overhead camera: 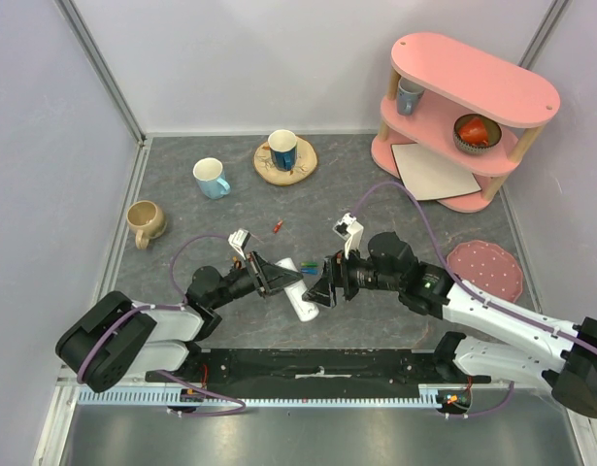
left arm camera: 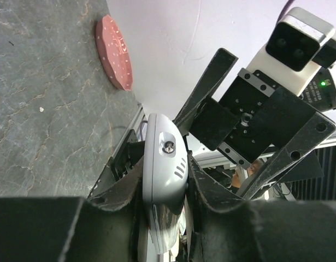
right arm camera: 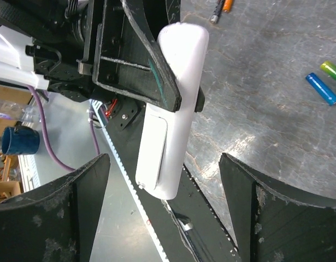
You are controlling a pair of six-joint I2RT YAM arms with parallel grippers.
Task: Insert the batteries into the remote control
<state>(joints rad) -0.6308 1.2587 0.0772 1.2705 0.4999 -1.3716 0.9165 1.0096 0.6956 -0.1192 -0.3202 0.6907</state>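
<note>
The remote (right arm camera: 176,103) is smooth white plastic with a soft gloss; in the left wrist view its end looks silvery. The jaws are matt black plastic, scuffed pale along the edges. The bench (overhead camera: 182,209) is matt dark grey with stone-like veining. The batteries (right arm camera: 322,88) have shiny coloured wraps. At 1 o'clock the shelf (overhead camera: 473,78) is matt pink on pale wood-like posts and carries a sheet (overhead camera: 434,171) that looks like paper. At 12 o'clock a coaster (overhead camera: 308,155) looks wooden under a glossy glazed mug (overhead camera: 282,148). The mat (overhead camera: 484,270) at 3 o'clock is matt pink and dotted.
</note>
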